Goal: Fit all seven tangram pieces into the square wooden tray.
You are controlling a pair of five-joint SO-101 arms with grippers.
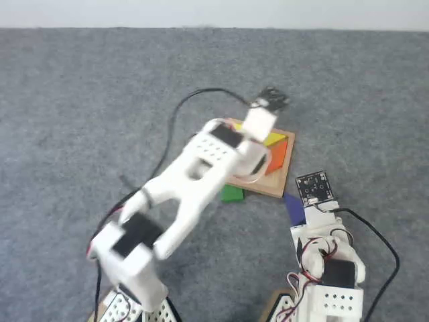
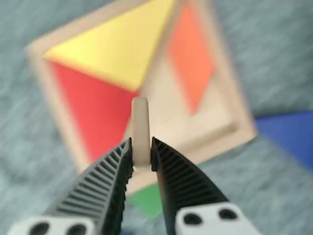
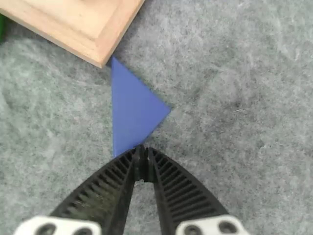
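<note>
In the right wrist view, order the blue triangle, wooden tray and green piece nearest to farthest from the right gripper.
1. Blue triangular piece, one corner at the right gripper.
2. Square wooden tray, just beyond the triangle's far corner.
3. Green piece, a sliver beside the tray, farthest.

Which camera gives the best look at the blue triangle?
The right wrist view: the whole blue triangle lies clear on the carpet by the tray corner. The high view shows a sliver beside an arm; the left wrist view, a blurred corner.
</note>
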